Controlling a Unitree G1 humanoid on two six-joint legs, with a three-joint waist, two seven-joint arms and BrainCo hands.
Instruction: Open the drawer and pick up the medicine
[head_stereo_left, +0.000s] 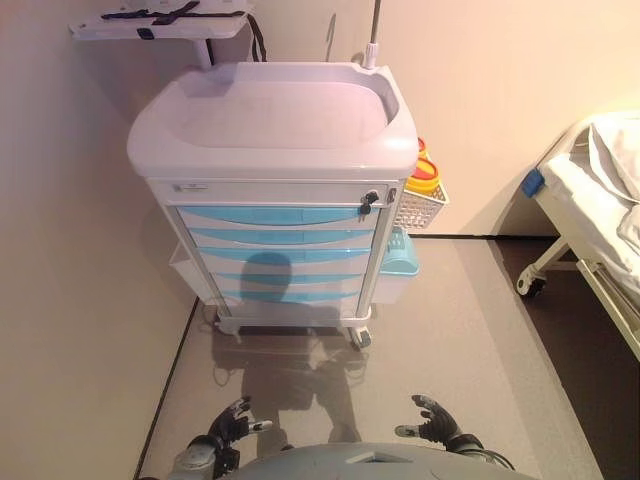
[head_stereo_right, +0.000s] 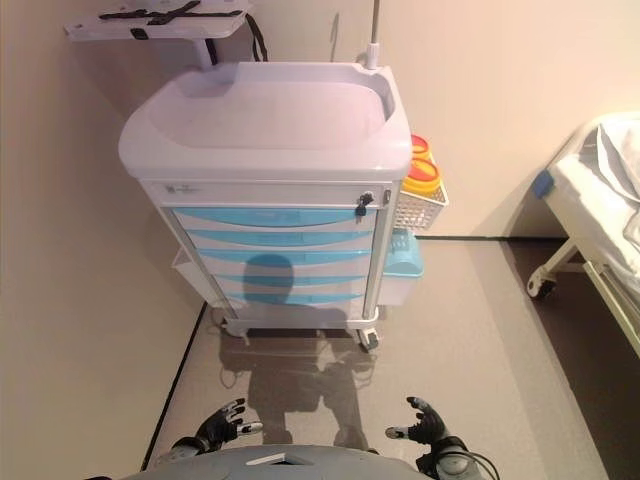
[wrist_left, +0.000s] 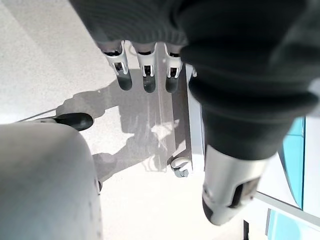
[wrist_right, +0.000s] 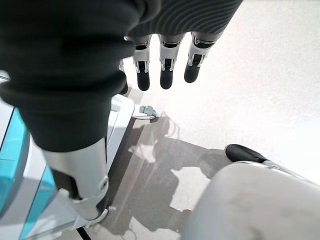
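A white medical cart (head_stereo_left: 272, 130) stands ahead on castors, with a stack of several light-blue drawers (head_stereo_left: 275, 256) in its front, all closed. A small key lock (head_stereo_left: 368, 201) sits at the top right of the drawer front. No medicine shows in any view. My left hand (head_stereo_left: 232, 423) hangs low at the lower left, well short of the cart, its fingers (wrist_left: 145, 70) relaxed and holding nothing. My right hand (head_stereo_left: 434, 419) hangs at the lower right, likewise open, with its fingers (wrist_right: 166, 67) straight over the floor.
A white wire basket (head_stereo_left: 420, 205) with a yellow container (head_stereo_left: 422, 176) hangs on the cart's right side, above a light-blue bin (head_stereo_left: 398, 262). A bed (head_stereo_left: 600, 200) stands at the right. A wall runs close along the left. A shelf (head_stereo_left: 160, 22) juts out behind the cart.
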